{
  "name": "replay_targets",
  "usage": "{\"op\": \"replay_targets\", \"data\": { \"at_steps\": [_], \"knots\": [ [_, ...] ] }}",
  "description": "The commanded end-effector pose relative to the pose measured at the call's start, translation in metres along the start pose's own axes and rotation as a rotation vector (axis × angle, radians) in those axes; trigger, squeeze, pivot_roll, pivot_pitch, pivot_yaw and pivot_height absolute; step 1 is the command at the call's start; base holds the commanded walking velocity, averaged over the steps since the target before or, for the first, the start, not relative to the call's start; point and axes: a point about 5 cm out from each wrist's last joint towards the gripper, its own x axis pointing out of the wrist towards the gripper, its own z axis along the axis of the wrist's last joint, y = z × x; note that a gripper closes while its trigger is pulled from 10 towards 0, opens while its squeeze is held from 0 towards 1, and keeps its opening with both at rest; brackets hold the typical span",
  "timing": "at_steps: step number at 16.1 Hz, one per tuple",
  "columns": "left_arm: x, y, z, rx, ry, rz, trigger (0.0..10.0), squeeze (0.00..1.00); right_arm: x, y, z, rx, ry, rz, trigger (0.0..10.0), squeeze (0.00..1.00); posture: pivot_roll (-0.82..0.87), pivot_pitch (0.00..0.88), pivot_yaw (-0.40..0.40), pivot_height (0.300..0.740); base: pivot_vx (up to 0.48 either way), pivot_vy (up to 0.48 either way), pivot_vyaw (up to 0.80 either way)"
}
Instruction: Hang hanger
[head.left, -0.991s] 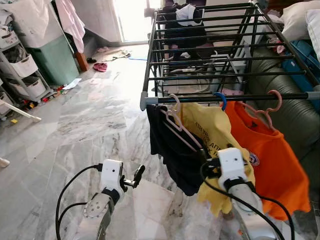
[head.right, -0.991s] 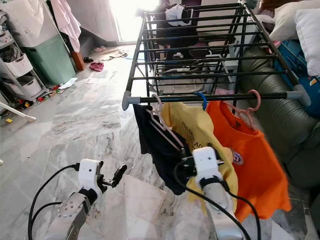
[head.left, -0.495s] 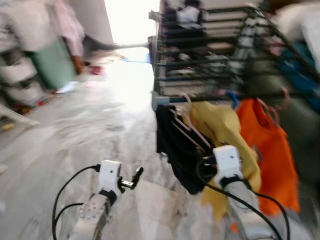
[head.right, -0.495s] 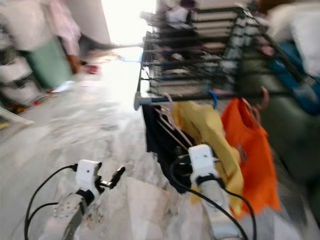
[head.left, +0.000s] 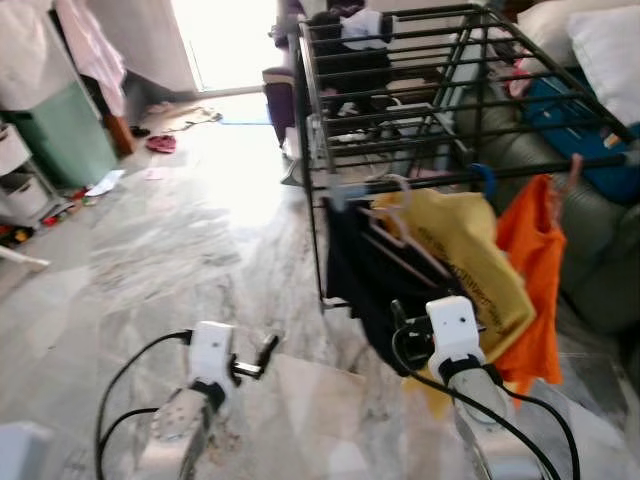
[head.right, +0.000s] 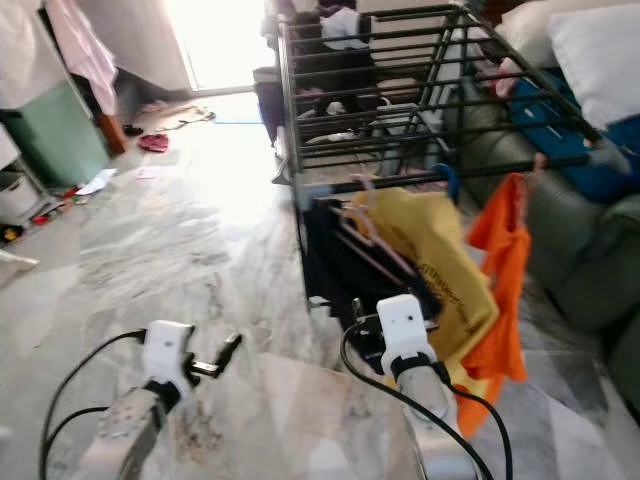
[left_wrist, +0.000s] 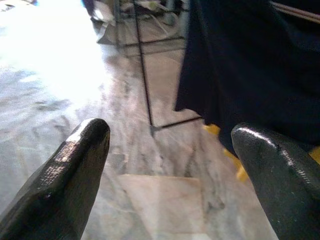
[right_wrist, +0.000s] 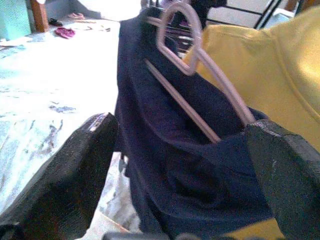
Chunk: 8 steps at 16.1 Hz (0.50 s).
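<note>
Now the pink hanger (right_wrist: 195, 65) carrying the navy shirt (right_wrist: 190, 165) is being seen hooked on the near rail of the drying rack (head.left: 400, 95), left of the yellow shirt (head.left: 470, 260) and orange shirt (head.left: 530, 270). The right gripper (right_wrist: 185, 165) is being held wide open just before the navy shirt, nothing grasped, likely for release clearance. The left gripper (left_wrist: 167, 165) is being kept open, empty, over the marble floor (head.left: 150, 250).
</note>
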Motion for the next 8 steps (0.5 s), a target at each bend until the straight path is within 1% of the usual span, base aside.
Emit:
{"op": "replay_targets", "data": {
  "at_steps": [1,3,4,6,7,8],
  "knots": [
    [0.001,-0.006,0.003,-0.005,-0.023,-0.008,10.0,0.00,0.000,-0.006,0.003,-0.008,-0.012,-0.022,10.0,0.00,-0.18,0.000,0.099,0.740,0.000,0.000,0.00],
    [0.001,-0.006,0.009,-0.029,-0.056,0.009,10.0,0.00,0.001,-0.004,0.006,-0.027,-0.026,-0.010,10.0,0.00,-0.18,0.000,0.103,0.740,0.000,0.000,0.00],
    [0.001,-0.008,0.012,-0.026,-0.077,-0.003,10.0,0.00,0.001,-0.004,0.007,-0.028,-0.028,-0.016,10.0,0.00,-0.18,0.000,0.106,0.740,0.000,0.000,0.00],
    [0.001,-0.008,0.013,-0.034,-0.088,-0.019,10.0,0.00,0.002,-0.007,0.007,-0.032,-0.032,-0.039,10.0,0.00,-0.18,0.000,0.107,0.740,0.000,0.000,0.00],
    [0.001,-0.008,0.014,-0.033,-0.090,-0.019,10.0,0.00,0.002,-0.009,0.008,-0.034,-0.030,-0.044,10.0,0.00,-0.18,0.000,0.101,0.740,0.307,0.000,0.00],
    [0.001,-0.007,0.014,-0.034,-0.090,-0.016,10.0,0.00,0.002,-0.010,0.008,-0.035,-0.029,-0.046,10.0,0.00,-0.18,0.000,0.102,0.740,0.311,0.000,-0.40]
  ]
}}
